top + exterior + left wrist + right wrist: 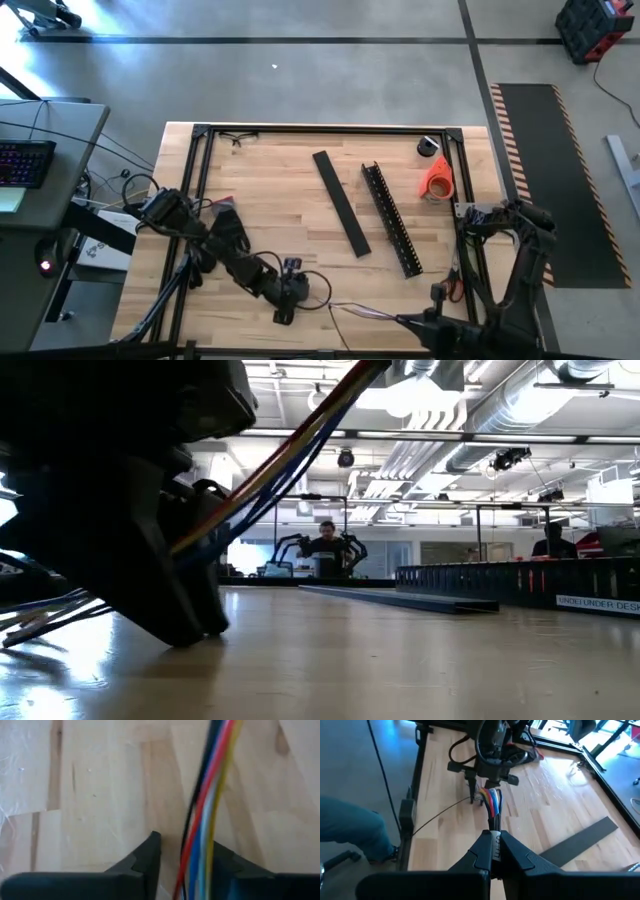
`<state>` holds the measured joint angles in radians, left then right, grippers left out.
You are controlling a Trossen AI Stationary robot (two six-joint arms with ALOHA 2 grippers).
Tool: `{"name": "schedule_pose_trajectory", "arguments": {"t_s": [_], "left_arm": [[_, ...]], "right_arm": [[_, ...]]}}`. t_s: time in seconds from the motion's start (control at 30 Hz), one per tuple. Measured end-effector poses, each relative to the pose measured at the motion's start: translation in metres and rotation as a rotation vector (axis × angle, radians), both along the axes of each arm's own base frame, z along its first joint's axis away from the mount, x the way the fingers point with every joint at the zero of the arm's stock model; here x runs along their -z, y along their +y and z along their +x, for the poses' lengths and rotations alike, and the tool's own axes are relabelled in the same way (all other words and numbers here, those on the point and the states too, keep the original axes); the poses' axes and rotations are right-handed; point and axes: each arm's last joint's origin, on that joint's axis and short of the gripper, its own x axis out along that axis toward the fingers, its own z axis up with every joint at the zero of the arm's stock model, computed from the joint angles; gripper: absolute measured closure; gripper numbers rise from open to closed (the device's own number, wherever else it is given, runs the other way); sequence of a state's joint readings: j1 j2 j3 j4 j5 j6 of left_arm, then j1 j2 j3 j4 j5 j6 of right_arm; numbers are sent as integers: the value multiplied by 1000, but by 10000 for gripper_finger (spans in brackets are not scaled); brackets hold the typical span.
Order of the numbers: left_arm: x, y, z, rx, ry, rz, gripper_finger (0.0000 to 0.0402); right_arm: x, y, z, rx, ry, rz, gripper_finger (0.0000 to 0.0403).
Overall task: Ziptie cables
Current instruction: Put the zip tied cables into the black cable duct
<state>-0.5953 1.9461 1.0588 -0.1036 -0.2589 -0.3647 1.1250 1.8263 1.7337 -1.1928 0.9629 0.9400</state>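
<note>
The cables (352, 311) are a thin bundle of black, red, blue, white and yellow wires near the table's near edge, strung between both grippers. My left gripper (284, 305) points down at the table with its fingers (150, 855) open. The cables (205, 820) run through the gap between them, and bare wood shows beside one finger. In the low view the cables (280, 460) rise slanting from my left gripper (190, 620). My right gripper (492, 842) is shut on the cables (492, 804), well away from my left gripper (482, 782). My left gripper has the cables between its open fingers, and I cannot tell whether either finger touches them. My right gripper pinches the bundle (492, 822) between its two fingers, coming roughly level from the table's right side, along the wires. The stretch toward the left gripper is held off the table.
A flat black strip (340, 203) and a long black slotted channel bar (390, 220) lie mid-table, with an orange roll (437, 178) beyond them. A black frame (200, 190) borders the table. A thin dark strand (440, 817) trails toward the frame. A person's teal trouser leg shows off the table.
</note>
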Motion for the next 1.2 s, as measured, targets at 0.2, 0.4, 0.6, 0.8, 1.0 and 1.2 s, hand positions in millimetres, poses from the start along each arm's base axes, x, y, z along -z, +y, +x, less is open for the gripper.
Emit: {"name": "schedule_pose_trajectory", "arguments": {"t_s": [0.2,0.4,0.6,0.8,1.0,1.2], "left_arm": [[-2,-6,-3,54,14,47,394],[-28,39,27,134,39,341,401],[-52,143,72,168,28,566,401],[-91,243,99,170,-81,683,402],[-116,321,113,170,-263,703,402],[-92,366,141,200,-270,722,402]], "right_arm": [[-5,6,-15,-15,9,46,403],[2,7,-25,67,166,228,403],[24,4,-14,250,346,291,403],[49,-14,-1,494,432,169,403],[84,-56,6,663,544,126,403],[102,-87,7,764,591,229,403]]}}
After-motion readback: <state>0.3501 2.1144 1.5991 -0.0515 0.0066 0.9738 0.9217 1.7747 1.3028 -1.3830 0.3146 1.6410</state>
